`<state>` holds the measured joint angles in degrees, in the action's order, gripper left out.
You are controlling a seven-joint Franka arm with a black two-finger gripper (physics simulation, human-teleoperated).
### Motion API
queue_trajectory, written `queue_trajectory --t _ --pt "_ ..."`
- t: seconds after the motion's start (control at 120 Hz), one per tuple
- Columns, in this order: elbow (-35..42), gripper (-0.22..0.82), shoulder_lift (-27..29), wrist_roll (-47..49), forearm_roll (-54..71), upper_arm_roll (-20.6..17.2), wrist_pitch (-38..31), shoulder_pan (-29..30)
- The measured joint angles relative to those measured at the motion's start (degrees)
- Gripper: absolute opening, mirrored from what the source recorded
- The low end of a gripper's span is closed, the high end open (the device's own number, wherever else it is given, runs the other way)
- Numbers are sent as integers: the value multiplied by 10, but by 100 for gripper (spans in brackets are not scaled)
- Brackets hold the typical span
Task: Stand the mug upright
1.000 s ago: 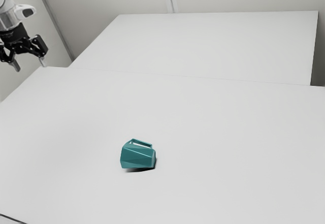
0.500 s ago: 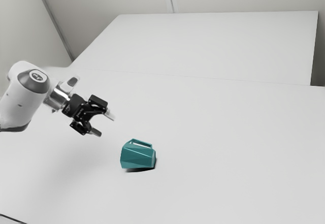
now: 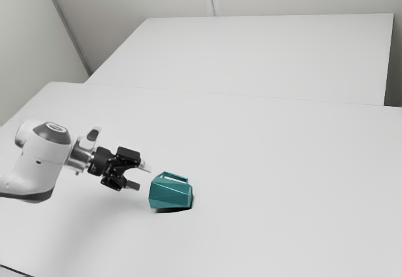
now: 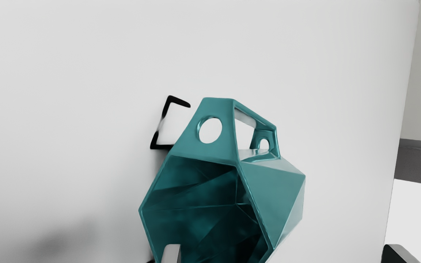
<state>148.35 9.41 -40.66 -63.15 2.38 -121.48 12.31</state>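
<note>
Pincer (image 3: 141, 176) moved in closer to the mug (image 3: 170, 193) since the earlier frame, mug unmoved. Pincer wide open, 2 fingers (image 4: 172, 254) well apart, nothing held. Mug on its side on the table (image 3: 282, 195), well in from the far edge, mouth facing the pincer, handle (image 4: 214, 106) up. Pincer just beside the mouth; contact: can't tell.

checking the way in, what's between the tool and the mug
In the exterior view, a short, bare stretch of table lies between the tool and the mug, with no object in it.
</note>
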Motion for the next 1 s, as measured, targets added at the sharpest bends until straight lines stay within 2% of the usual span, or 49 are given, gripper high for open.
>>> queue_trajectory --t 0.342,0.858,0.917,1.0 --pt "14 60 -26 -106 -94 0 -4 4" --pt "25 60 -30 -192 -146 -8 -12 -41" --pt "25 55 -31 -197 -150 -11 -15 -43" --pt "24 40 -31 -203 -155 -13 -18 -44"
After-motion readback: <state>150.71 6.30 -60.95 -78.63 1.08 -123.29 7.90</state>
